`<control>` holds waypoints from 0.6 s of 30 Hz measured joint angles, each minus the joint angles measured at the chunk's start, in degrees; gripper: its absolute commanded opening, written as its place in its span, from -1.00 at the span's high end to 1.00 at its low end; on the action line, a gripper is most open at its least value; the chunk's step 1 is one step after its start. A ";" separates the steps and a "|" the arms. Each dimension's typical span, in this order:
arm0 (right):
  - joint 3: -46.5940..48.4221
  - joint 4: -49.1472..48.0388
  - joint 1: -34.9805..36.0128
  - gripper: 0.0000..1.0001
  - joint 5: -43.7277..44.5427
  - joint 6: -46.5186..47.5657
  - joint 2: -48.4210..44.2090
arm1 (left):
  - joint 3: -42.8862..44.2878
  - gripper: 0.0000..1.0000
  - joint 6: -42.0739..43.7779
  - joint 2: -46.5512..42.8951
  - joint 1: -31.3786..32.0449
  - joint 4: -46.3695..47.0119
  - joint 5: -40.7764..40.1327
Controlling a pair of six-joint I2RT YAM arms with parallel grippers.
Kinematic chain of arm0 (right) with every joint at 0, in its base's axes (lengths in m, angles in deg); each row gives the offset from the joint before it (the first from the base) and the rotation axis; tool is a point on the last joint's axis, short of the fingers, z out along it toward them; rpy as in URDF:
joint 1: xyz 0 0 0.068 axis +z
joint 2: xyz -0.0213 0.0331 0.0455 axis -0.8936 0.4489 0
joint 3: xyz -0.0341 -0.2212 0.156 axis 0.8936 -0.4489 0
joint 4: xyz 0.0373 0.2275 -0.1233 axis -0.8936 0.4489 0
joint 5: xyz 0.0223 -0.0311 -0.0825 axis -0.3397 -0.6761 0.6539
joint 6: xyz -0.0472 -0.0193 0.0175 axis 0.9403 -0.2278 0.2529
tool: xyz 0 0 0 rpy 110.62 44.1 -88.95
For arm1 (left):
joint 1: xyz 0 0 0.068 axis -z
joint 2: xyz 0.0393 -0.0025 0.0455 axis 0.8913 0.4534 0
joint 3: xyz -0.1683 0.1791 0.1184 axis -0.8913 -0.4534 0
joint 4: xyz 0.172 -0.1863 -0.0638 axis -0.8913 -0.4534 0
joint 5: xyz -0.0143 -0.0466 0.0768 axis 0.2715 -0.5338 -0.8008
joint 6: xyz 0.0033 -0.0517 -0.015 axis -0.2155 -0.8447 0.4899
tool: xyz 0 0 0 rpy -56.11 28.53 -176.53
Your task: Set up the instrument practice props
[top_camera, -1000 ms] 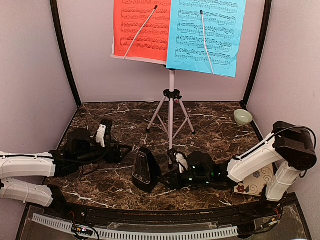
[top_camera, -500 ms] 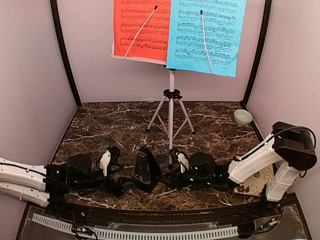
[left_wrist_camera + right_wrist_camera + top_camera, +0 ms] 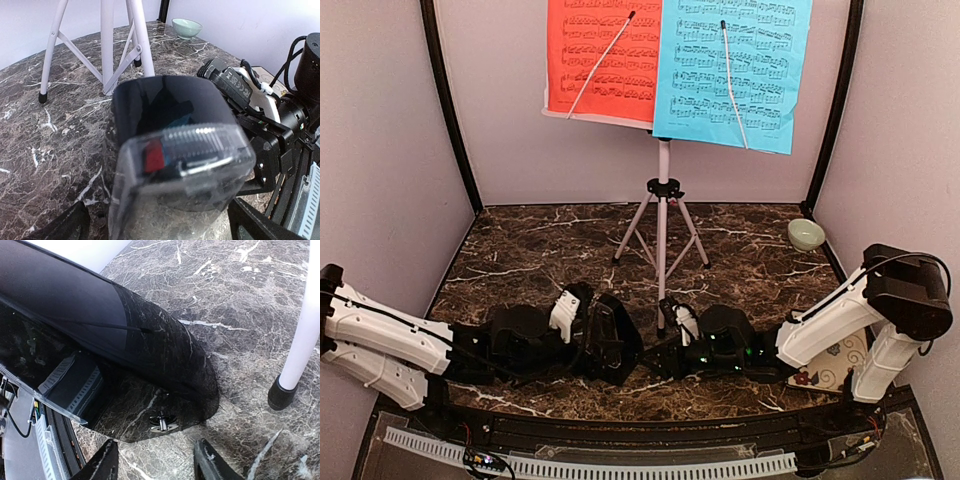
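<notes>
Metronome [image 3: 175, 150] inside wide-open left pincer [image 3: 161, 223] (not gripped); right pincer [image 3: 157, 462] half open

Inventory by count, top view. Music stand [image 3: 663, 165]: one, white, centre of frame, on three legs [image 3: 632, 232]. Sheet-music pages: two, both at the top of the frame, made up of one red page [image 3: 605, 95] on the left and one cyan-blue page [image 3: 760, 60] on the right. Retaining wires [image 3: 603, 62]: two, white, one slanting across each page. Metronome [image 3: 612, 338]: one, black, lower centre. Bowl [image 3: 806, 234]: one, pale green, right of centre. Floral tile [image 3: 832, 362]: one, lower right, partly covered. Robot arms: two, namely one left arm [image 3: 385, 335] at lower left and one right arm [image 3: 825, 322] at lower right.
</notes>
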 measured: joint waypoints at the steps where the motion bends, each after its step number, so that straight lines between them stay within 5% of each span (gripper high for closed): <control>1: -0.04 -0.02 0.00 -0.13 0.11 -0.02 0.00 | 0.42 -0.98 0.24 1.33 0.00 1.27 0.00; 18: -1.40 -0.81 0.00 -0.31 1.33 -0.55 -0.04 | 4.61 -0.67 0.68 13.35 0.00 10.32 -8.04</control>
